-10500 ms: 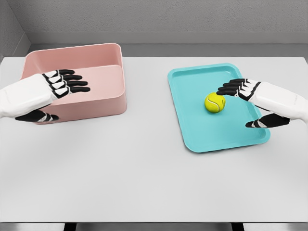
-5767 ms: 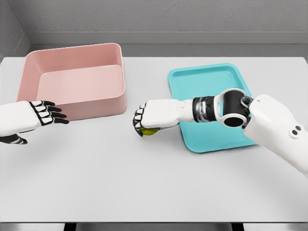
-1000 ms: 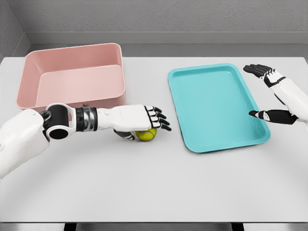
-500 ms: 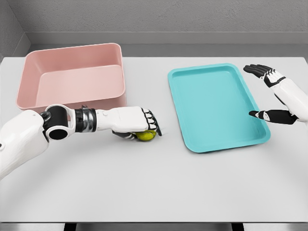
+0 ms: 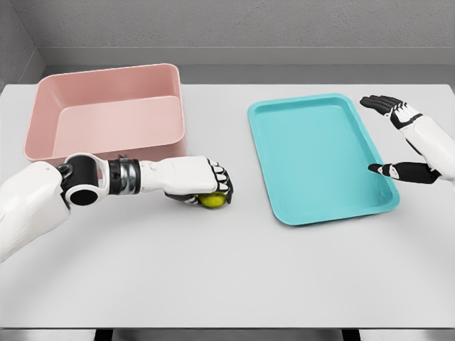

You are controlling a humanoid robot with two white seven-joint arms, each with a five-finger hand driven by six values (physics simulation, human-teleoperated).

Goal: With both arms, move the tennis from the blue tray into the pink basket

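Okay, my left hand (image 5: 197, 186) is curled down over the tennis ball (image 5: 212, 200) on the grey table (image 5: 227, 270), just in front of the pink basket (image 5: 106, 114), which holds nothing. Blue tray (image 5: 316, 160) sits bare too. My right hand (image 5: 402, 138) hangs fingers-spread beside the tray's right edge.

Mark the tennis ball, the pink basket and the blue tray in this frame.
tennis ball (image 5: 212, 201), head view, the yellow patch showing under the left hand's curled fingers.
pink basket (image 5: 106, 74), head view, far rim.
blue tray (image 5: 316, 160), head view, bare floor at its middle.
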